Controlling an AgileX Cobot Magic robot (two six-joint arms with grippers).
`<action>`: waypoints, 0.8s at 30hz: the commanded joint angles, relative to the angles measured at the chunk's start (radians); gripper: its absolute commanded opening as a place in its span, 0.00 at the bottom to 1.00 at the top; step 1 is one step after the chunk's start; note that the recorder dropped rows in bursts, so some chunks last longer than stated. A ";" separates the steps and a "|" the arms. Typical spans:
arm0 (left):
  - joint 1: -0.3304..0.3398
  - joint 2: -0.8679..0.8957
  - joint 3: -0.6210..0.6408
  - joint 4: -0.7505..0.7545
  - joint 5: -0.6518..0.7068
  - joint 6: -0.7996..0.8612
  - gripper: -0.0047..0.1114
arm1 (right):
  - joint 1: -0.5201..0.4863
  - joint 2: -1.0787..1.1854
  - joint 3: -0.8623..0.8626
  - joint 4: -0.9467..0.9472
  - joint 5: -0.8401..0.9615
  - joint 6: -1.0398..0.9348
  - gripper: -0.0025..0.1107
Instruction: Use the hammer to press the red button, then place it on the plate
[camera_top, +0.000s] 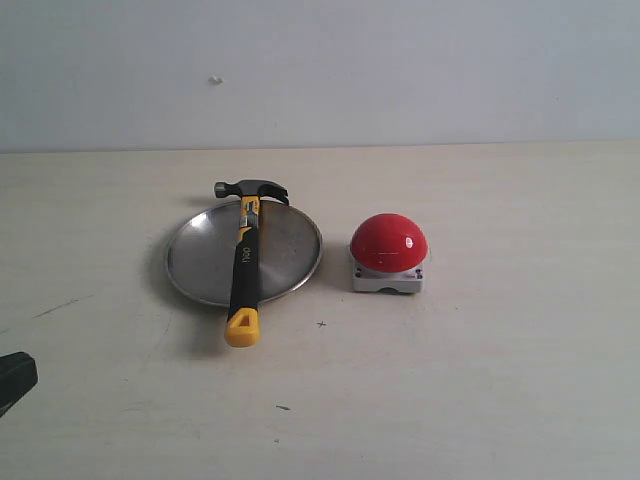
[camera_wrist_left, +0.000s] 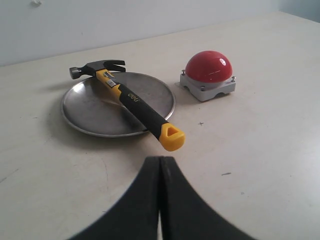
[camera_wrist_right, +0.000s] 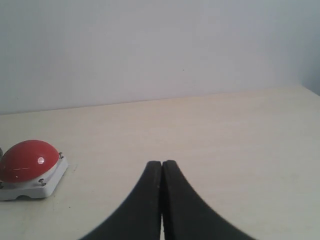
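a pale cream table with faint grain filled the lower part of the exterior view and met a plain grey-white wall behind it. a small speck sat on the wall, left of the middle. the tabletop carried a tiny dark cross mark, a thin dark scratch near the left edge, and a short dark fleck.

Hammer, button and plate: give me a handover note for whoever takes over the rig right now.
Left gripper: fingers shut, empty, short of the plate.
Right gripper: fingers shut, empty.
Hammer lies across the plate, head over the far rim, yellow butt overhanging the near rim.
Red button stands beside the plate, apart from it.
Placing looks done; whether the button was pressed cannot be told. If not, grasp the hammer and press.
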 joint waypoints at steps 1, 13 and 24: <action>0.003 -0.005 0.000 -0.004 -0.003 -0.008 0.04 | -0.005 -0.006 0.005 0.006 -0.009 -0.009 0.02; 0.003 -0.005 0.000 -0.004 -0.003 -0.008 0.04 | -0.005 -0.006 0.005 0.013 -0.007 -0.009 0.02; 0.406 -0.494 0.000 0.045 0.337 0.046 0.04 | -0.005 -0.006 0.005 0.013 -0.004 -0.009 0.02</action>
